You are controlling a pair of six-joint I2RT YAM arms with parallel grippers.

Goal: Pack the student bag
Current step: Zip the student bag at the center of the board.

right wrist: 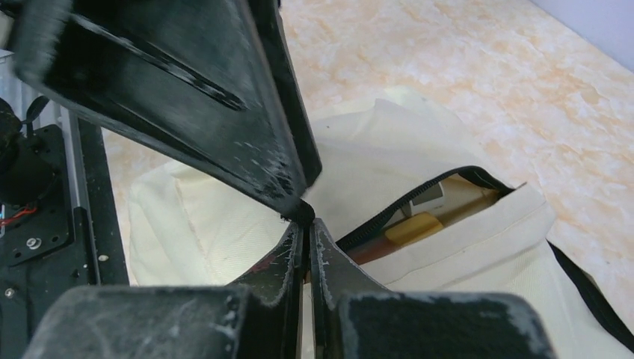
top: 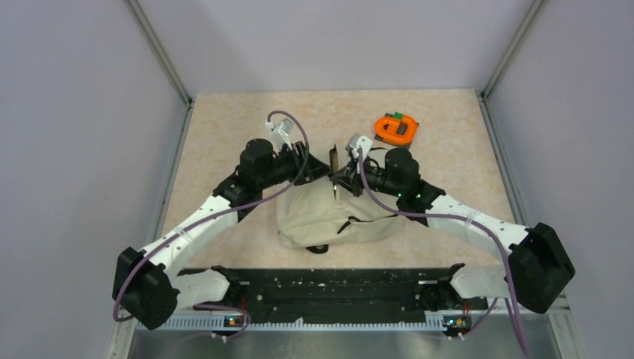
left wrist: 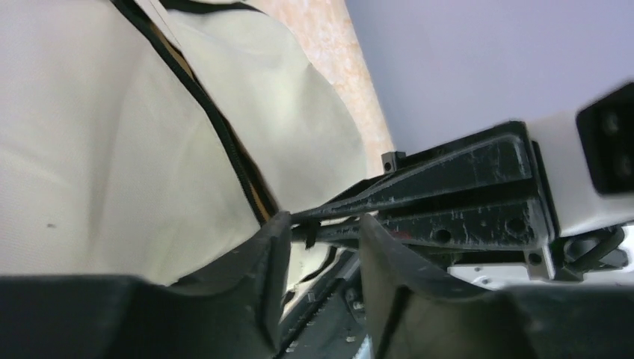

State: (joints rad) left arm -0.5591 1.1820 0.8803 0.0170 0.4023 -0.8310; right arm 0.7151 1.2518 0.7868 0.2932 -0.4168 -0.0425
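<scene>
At far edge of student bag (top: pixel 321 221): right gripper (right wrist: pixel 306 224) pinched tight on small black tab (right wrist: pixel 302 212), likely the zipper pull. Left gripper (left wrist: pixel 323 224) jaws narrowly apart beside the same tab. Bag lies mid-table (top: pixel 224 127), zipper (right wrist: pixel 419 196) part open. Judged soft, limp and light: take hold at tab or zipper seam, not loose cloth.

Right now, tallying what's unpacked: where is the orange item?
Top view: the orange item sits far right, beyond the right arm, apart from the student bag.
</scene>
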